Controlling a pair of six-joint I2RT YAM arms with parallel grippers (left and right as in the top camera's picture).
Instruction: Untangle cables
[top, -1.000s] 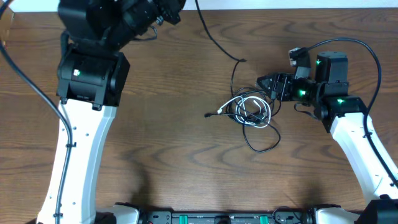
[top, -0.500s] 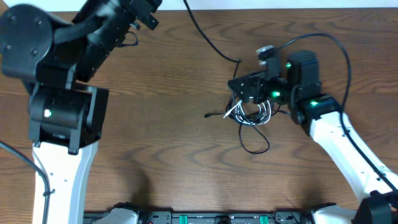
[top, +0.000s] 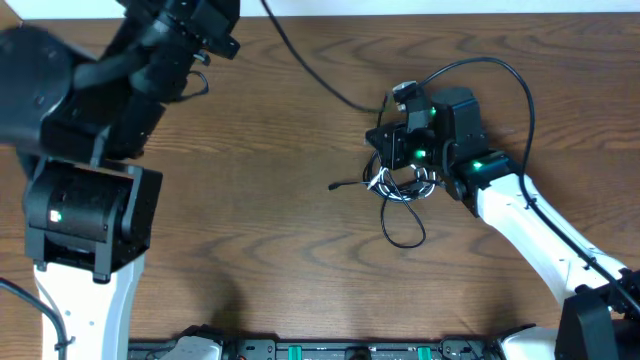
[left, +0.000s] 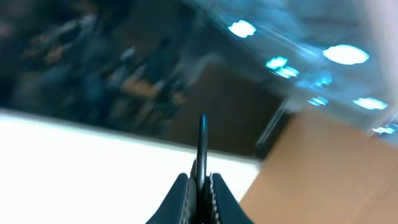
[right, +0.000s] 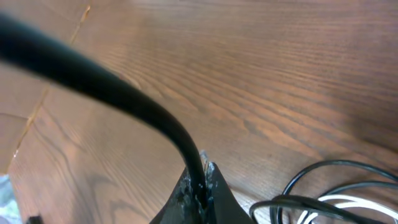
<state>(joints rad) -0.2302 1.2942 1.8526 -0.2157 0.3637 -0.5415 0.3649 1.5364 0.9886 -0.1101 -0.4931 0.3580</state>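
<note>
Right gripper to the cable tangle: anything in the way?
Nothing visible in the way. The right gripper is shut on the black cable right beside the tangle, and the white cable loops lie next to it on the table.

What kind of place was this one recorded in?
Probably an indoor robotics lab bench: a wood-grain table, a left arm and right arm holding a black cable, and ceiling light panels in the left wrist view.
</note>
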